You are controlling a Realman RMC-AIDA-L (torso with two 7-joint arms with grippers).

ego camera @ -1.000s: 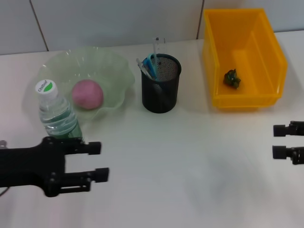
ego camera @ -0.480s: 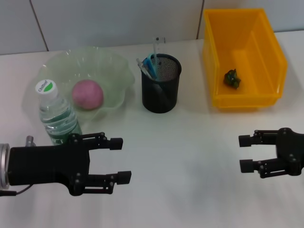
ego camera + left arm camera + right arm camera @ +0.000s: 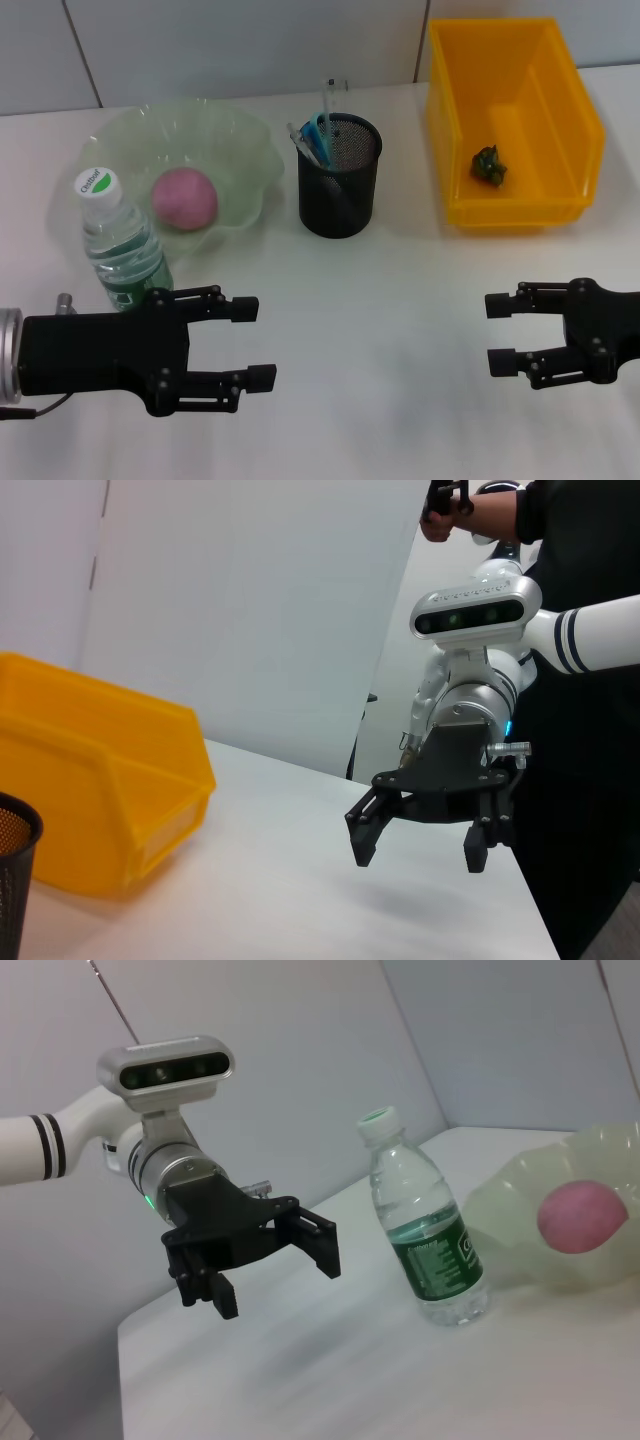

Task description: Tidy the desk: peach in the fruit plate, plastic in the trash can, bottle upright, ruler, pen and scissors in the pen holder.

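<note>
A pink peach (image 3: pixel 184 198) lies in the pale green fruit plate (image 3: pixel 240 150). A water bottle (image 3: pixel 120 245) stands upright in front of the plate, also in the right wrist view (image 3: pixel 425 1230). The black mesh pen holder (image 3: pixel 340 190) holds the ruler, pen and scissors (image 3: pixel 318 135). A crumpled green plastic scrap (image 3: pixel 488 165) lies in the yellow bin (image 3: pixel 470 100). My left gripper (image 3: pixel 255 343) is open and empty, low at the front left, right of the bottle. My right gripper (image 3: pixel 495 334) is open and empty at the front right, below the bin.
The yellow bin (image 3: pixel 90 780) and the pen holder's rim (image 3: pixel 15 850) also show in the left wrist view. The right gripper (image 3: pixel 415 840) shows there, and the left gripper (image 3: pixel 265 1260) shows in the right wrist view. Grey wall panels run behind the table.
Both arms came inward from the table's sides. The left gripper moved right past the bottle, then held. The right gripper moved left into view. The objects stayed put.
</note>
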